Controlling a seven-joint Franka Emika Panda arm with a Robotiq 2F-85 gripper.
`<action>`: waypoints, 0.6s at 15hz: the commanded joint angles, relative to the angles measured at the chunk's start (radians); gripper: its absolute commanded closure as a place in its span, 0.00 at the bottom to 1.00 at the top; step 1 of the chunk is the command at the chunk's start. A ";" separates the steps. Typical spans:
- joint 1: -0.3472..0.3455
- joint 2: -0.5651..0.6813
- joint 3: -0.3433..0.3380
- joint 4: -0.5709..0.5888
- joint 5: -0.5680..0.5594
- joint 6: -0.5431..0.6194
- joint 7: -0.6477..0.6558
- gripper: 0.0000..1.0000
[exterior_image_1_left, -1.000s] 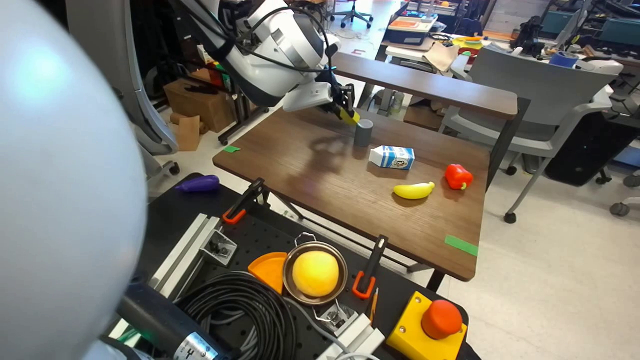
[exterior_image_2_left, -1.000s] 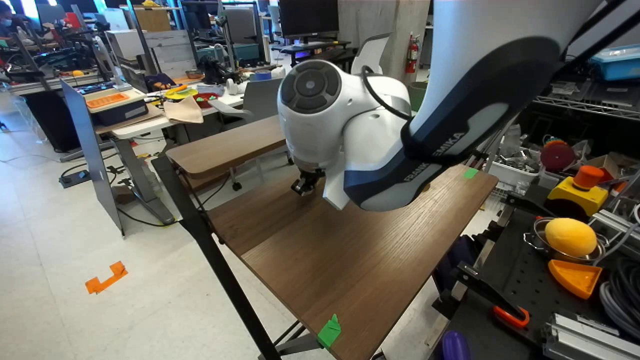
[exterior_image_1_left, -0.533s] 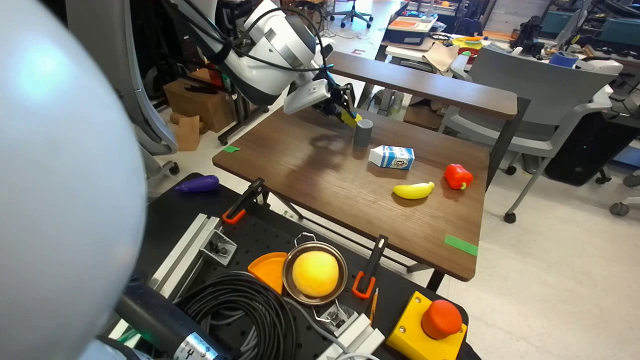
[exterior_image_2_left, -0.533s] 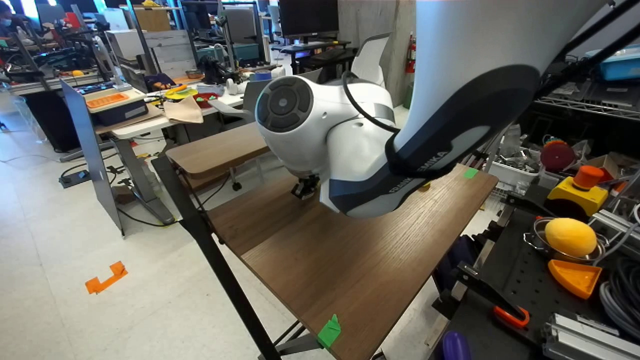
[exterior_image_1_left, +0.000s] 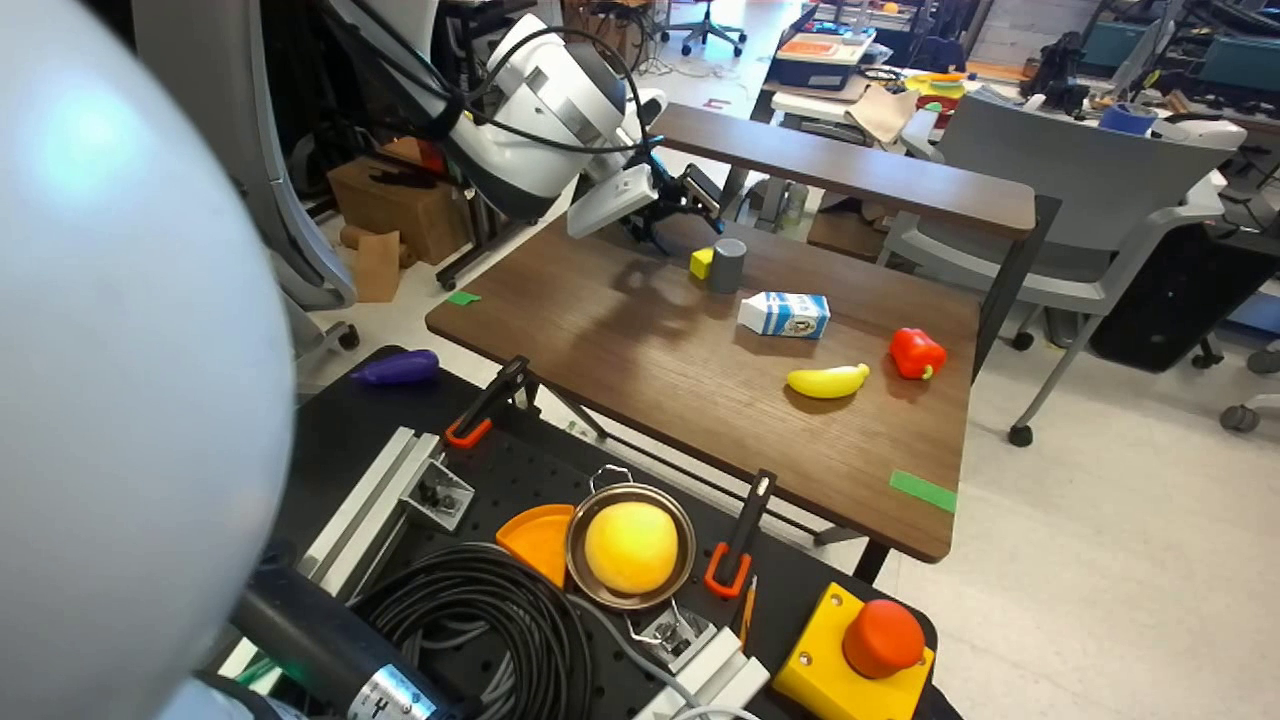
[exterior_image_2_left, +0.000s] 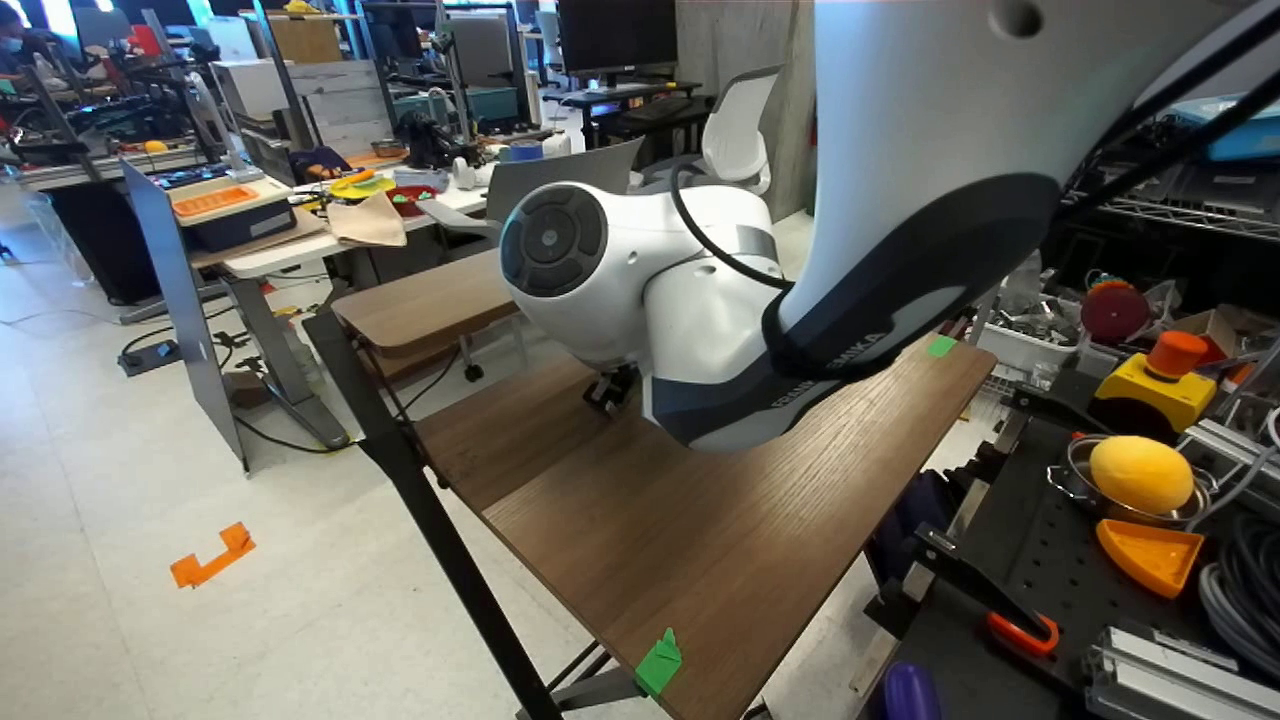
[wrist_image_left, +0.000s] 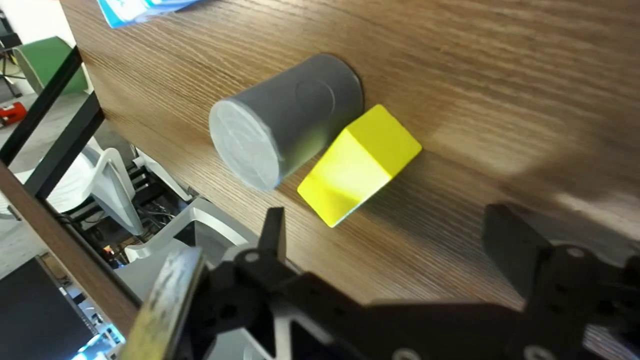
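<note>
A grey cylinder (wrist_image_left: 305, 110) stands upright on the wooden table (exterior_image_1_left: 560, 290), walling off one side of the yellow block (wrist_image_left: 357, 165) just beside it; whether the two touch cannot be told. Past the cylinder lies a blue and white carton (exterior_image_1_left: 785, 315), with a banana (exterior_image_1_left: 827, 382) and a red pepper (exterior_image_1_left: 916, 353) farther along, and a raised shelf (exterior_image_1_left: 850, 160) runs along the table's edge. On the black bench (exterior_image_1_left: 540, 460), a metal bowl (exterior_image_1_left: 686, 550) holds a yellow ball (exterior_image_1_left: 630, 547). The gripper (wrist_image_left: 384, 218) hangs near the block, jaws spread wide and gripping nothing. The block is on the table, shorter than the cylinder, bright plain yellow, with two flat faces showing in the wrist view: one deeper in tone, the other paler with glare
</note>
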 joint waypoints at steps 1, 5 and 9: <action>-0.027 -0.026 0.034 0.024 0.001 -0.037 -0.028 0.00; -0.046 -0.141 0.091 -0.044 0.010 0.020 -0.070 0.00; -0.042 -0.309 0.128 -0.174 -0.006 0.118 -0.120 0.00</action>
